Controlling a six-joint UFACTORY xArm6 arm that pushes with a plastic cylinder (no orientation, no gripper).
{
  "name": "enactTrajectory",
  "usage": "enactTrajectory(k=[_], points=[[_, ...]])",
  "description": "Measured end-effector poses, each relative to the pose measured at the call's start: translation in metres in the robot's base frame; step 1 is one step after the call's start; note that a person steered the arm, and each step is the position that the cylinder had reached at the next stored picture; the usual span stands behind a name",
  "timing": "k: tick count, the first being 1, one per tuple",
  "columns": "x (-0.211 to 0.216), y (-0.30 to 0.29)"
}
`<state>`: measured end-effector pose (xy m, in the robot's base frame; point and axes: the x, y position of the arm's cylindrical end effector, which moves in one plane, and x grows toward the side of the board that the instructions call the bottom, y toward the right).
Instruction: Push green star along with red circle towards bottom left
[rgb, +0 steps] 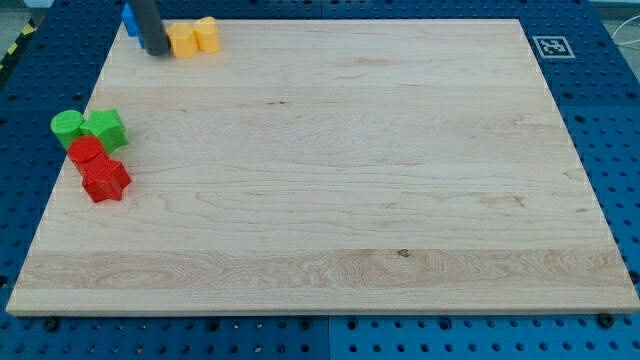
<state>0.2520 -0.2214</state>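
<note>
The green star lies at the board's left edge, touching a green circle on its left. The red circle sits just below the green star, touching it, with a red star right below that. My tip is at the view's top left, far above these blocks, touching none of them. It stands between a blue block and a yellow block.
A second yellow block sits beside the first at the top edge. The wooden board lies on a blue pegboard table. A marker tag is at the board's top right corner.
</note>
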Motion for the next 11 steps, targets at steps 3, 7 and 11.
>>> enactTrajectory(k=[3,7,11], points=[[-0.006,0.04],[0.142,0.031],[0.135,0.007]])
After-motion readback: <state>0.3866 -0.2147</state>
